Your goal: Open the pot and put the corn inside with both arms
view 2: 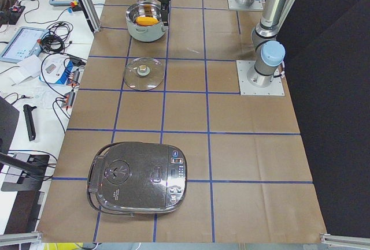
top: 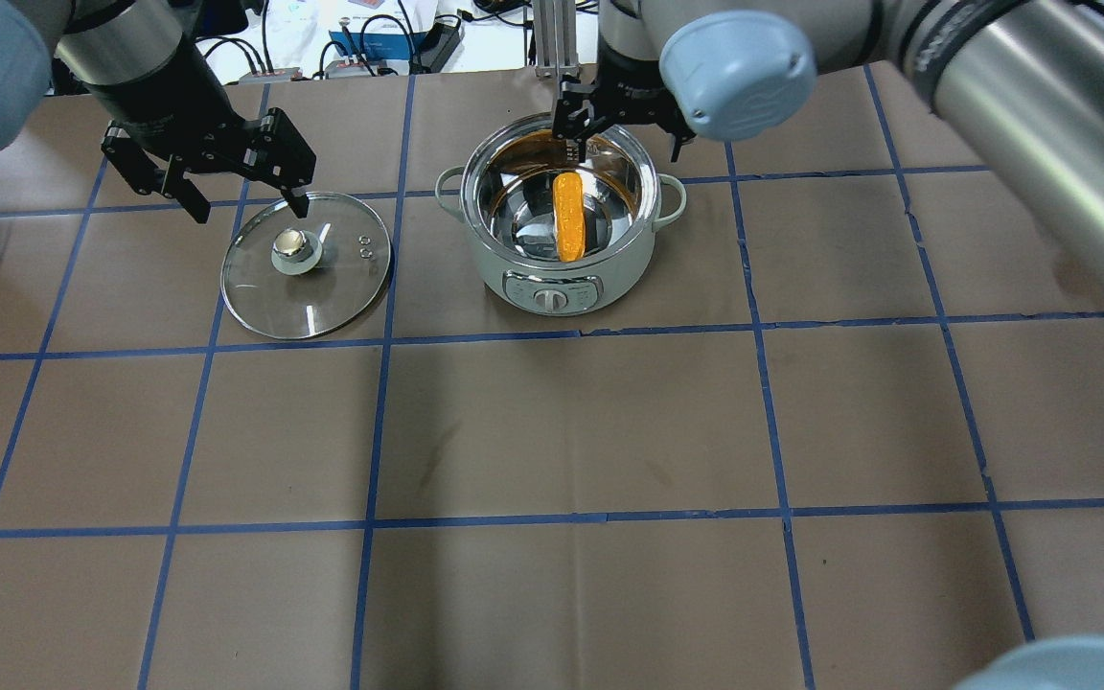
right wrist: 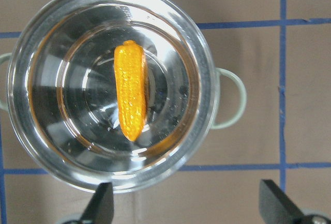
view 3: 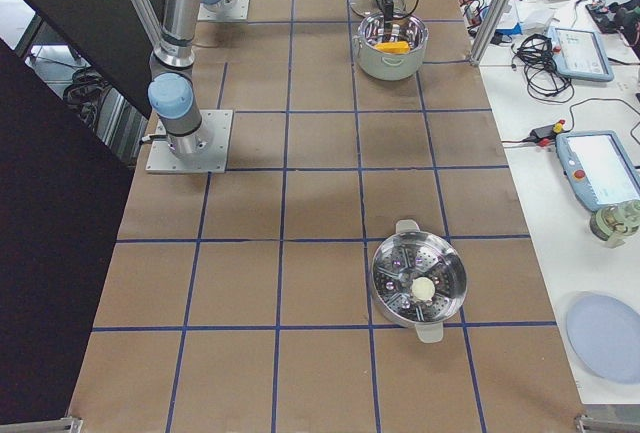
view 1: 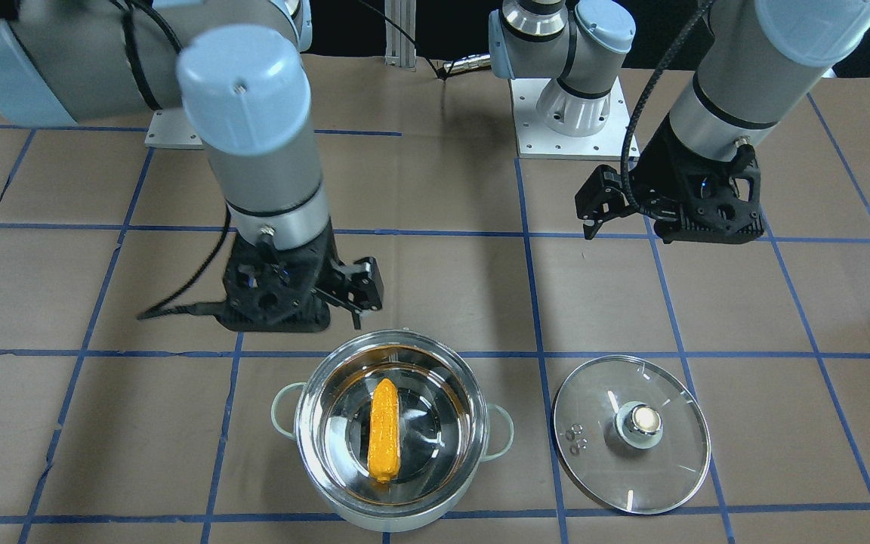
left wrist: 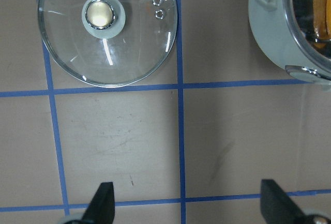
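The pot (top: 514, 273) stands open at the far middle of the table. The corn (top: 568, 216) lies inside it on the bottom, as the right wrist view (right wrist: 130, 97) also shows. The glass lid (top: 264, 287) lies flat on the table, knob up, to the robot's left of the pot. My right gripper (top: 624, 144) hangs open and empty above the pot. My left gripper (top: 250, 196) hangs open and empty above the lid's near edge; its wrist view shows the lid (left wrist: 129, 53) and the pot's side (left wrist: 269, 32).
A dark rice cooker (view 2: 139, 178) sits at the table's end on the robot's left. A steel steamer pot (view 3: 418, 283) sits toward the end on its right. Tablets, cables and a blue plate (view 3: 605, 323) lie on the side desks.
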Controlling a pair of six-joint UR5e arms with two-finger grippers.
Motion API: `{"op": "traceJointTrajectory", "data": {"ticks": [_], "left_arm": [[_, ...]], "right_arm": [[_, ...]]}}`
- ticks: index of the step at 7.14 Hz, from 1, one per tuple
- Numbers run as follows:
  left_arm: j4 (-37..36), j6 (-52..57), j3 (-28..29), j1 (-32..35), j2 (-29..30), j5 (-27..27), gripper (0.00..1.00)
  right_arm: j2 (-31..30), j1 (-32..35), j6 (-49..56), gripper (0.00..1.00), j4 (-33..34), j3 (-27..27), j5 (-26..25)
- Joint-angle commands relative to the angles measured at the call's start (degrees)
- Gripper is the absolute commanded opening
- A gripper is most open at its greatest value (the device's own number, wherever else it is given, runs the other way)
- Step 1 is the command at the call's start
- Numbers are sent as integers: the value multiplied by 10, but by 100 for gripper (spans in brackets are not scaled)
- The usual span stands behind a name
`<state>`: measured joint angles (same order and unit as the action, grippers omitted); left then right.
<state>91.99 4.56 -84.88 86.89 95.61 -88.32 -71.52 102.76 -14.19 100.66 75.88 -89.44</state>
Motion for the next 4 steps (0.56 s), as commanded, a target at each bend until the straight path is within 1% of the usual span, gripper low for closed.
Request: {"op": "traceJointTrajectory", "data": {"ticks": [1,2,3,4], "left_arm": [[2,4,-6,6,-10,-1,100],[1,4,-5,6,-6,-1,100],[1,4,-6,6,-9,0,100],[1,4,-6,6,-9,0,100]], "right_arm": [[-118,-55,44,99,-94,48,-1],[-161,-69,44,98,-94,95,-2],[-178,-70,45,98,-83,129,-1],[-178,-69,47,98,-82,131,0]]}}
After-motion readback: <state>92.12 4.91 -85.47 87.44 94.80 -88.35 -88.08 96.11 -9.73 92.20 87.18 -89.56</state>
